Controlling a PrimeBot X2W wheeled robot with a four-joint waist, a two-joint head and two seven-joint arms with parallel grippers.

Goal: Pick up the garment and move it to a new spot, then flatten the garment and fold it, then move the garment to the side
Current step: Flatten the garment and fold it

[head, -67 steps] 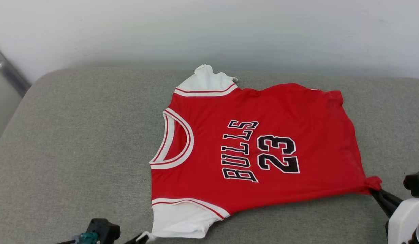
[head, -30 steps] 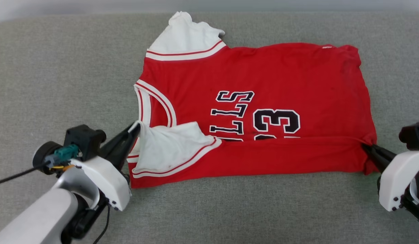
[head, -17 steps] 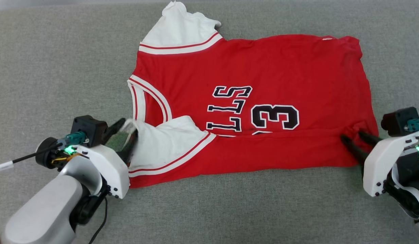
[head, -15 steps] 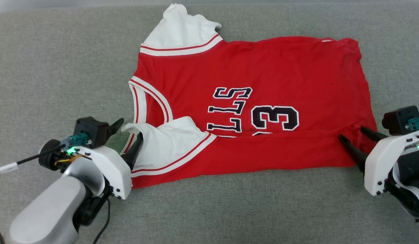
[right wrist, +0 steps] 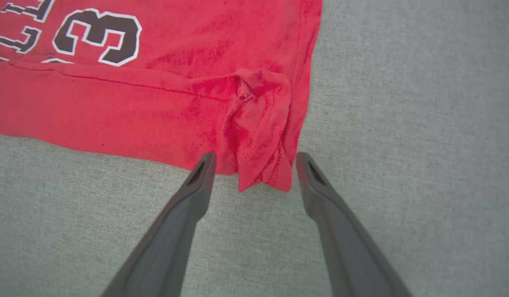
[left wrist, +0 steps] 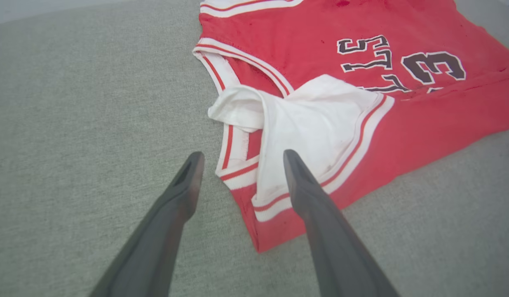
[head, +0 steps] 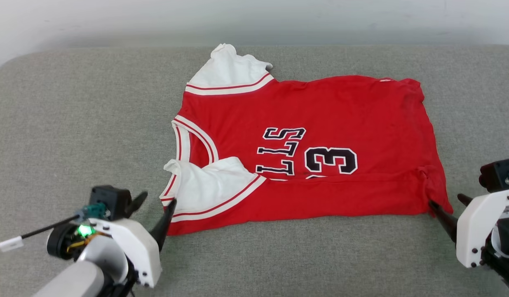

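The garment [head: 320, 123] lies on the cushion [head: 73, 123], with its 6 o'clock edge folded over the lettering. The left gripper [head: 157, 199] at 8 o'clock and the right gripper [head: 446, 200] at 4 o'clock are both spread wide and hold nothing. The bunched hem corner [right wrist: 258, 136] and the crumpled sleeve [head: 209, 181] may make the next fold crooked. A finger is perhaps touching the cloth and could drag it.
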